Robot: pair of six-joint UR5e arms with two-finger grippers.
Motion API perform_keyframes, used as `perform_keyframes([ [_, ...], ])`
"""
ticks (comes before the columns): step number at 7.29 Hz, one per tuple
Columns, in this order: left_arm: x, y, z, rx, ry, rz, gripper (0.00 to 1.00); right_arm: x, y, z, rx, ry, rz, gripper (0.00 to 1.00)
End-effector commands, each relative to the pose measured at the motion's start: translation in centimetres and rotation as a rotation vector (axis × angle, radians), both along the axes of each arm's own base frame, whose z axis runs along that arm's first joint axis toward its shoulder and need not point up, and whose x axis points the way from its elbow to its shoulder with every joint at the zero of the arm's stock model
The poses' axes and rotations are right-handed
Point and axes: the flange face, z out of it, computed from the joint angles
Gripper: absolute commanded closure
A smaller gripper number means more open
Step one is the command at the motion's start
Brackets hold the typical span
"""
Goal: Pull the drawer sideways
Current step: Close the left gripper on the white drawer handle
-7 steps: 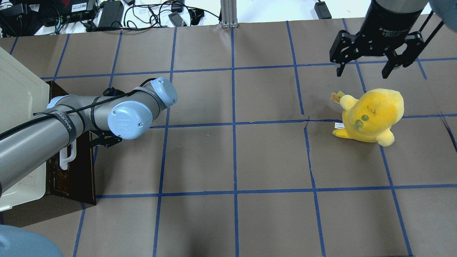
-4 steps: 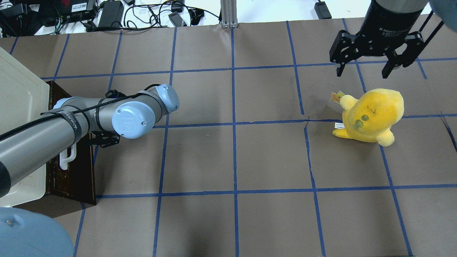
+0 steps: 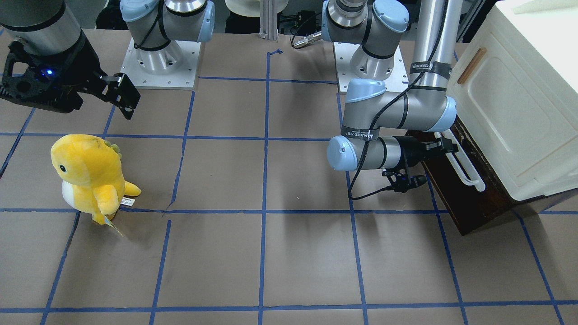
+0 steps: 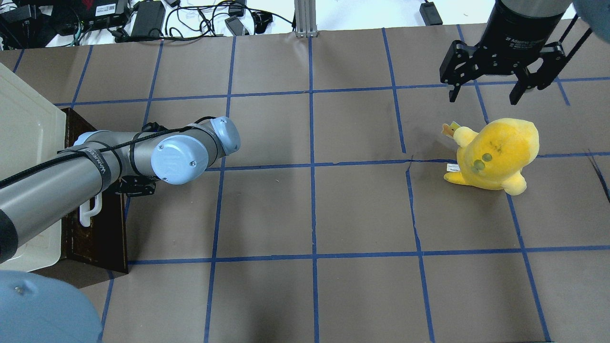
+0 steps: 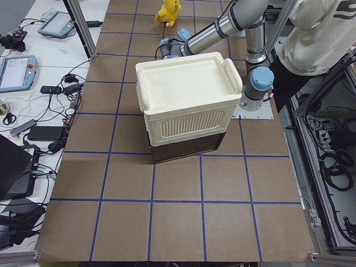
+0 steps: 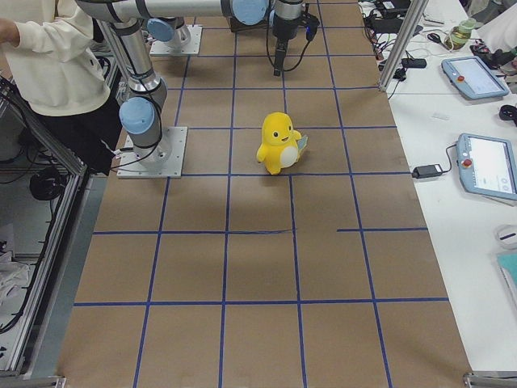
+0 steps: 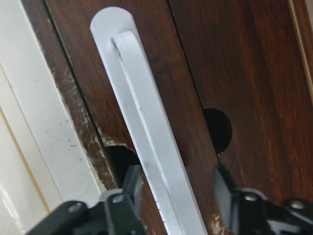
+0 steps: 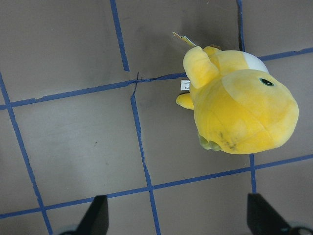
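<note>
The dark brown drawer (image 3: 469,198) sits under a cream-white cabinet (image 3: 519,113) at the table's left end, and shows in the overhead view (image 4: 97,233). Its long white bar handle (image 3: 467,169) runs along the front. My left gripper (image 3: 445,146) is level with the handle. In the left wrist view the gripper (image 7: 178,196) is open, with one finger on each side of the handle (image 7: 146,137) against the drawer front (image 7: 234,73). My right gripper (image 4: 493,93) is open and empty, up above the table at the far right.
A yellow plush toy (image 4: 495,152) stands on the brown paper below my right gripper, and shows in the right wrist view (image 8: 239,107). The cabinet door carries a small brown handle (image 3: 472,65). Cables and power bricks (image 4: 147,19) lie beyond the far table edge.
My left arm's wrist joints have shifted slightly and the forearm has swung a little. The drawer and the right arm have not visibly moved.
</note>
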Motion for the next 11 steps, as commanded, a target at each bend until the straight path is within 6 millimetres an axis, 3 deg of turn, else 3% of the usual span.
perform_keyframes([
  [1,0.0,0.0,0.0,0.001,-0.003,-0.002,0.67,0.0,0.0,0.0,0.0,0.0,0.0,0.0],
  [4,0.0,-0.1,0.2,0.0,-0.007,-0.006,0.77,0.0,0.0,0.0,0.0,0.0,0.0,0.0],
  [7,-0.6,0.0,0.2,-0.003,-0.007,-0.018,0.77,0.0,0.0,0.0,0.0,0.0,0.0,0.0],
  [11,-3.3,0.4,0.3,-0.005,-0.006,-0.075,0.77,-0.1,0.0,0.0,0.0,0.0,-0.001,0.0],
])
